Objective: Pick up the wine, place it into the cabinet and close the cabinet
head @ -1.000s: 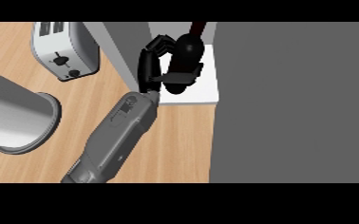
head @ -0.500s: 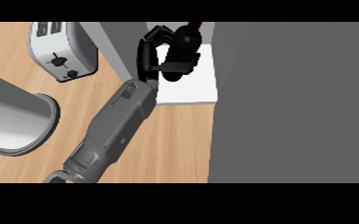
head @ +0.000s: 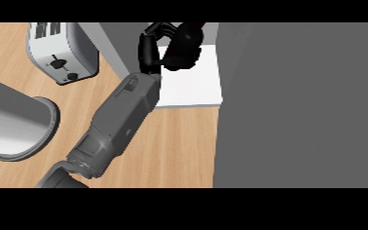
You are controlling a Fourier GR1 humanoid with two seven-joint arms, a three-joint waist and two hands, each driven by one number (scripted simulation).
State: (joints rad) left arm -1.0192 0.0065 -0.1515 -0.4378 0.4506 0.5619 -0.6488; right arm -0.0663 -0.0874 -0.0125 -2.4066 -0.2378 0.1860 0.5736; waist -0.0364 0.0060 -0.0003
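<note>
Wine (head: 185, 47) in curled robot hand (head: 149, 48), over white cabinet shelf (head: 194, 85).

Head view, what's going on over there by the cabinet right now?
The robot's left hand is curled round the dark wine bottle and holds it over the white floor of the open cabinet. Whether the bottle already stands there cannot be told. The cabinet is not yet closed. A toaster sits on the wooden counter to the left. The right hand is out of view.
</note>
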